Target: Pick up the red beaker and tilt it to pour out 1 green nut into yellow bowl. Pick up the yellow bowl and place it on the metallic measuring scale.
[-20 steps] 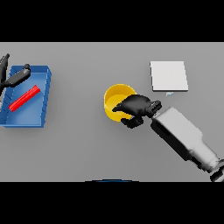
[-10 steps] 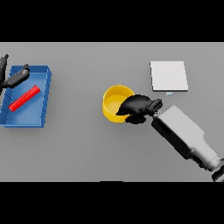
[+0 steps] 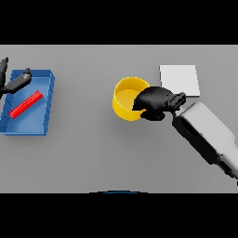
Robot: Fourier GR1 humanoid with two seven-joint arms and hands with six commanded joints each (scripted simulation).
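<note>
Yellow bowl (image 3: 124, 98) lifted off the tabletop (image 3: 93, 153) just beside the measuring scale (image 3: 180, 79), right hand (image 3: 155, 101) with fingers curled over its right rim: likely light, rigid, smooth-walled, best pinched at the rim.

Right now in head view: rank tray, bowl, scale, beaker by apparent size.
1. Blue tray
2-3. Yellow bowl and scale: look alike; the right hand hides part of the bowl, so unranked
4. Red beaker
</note>
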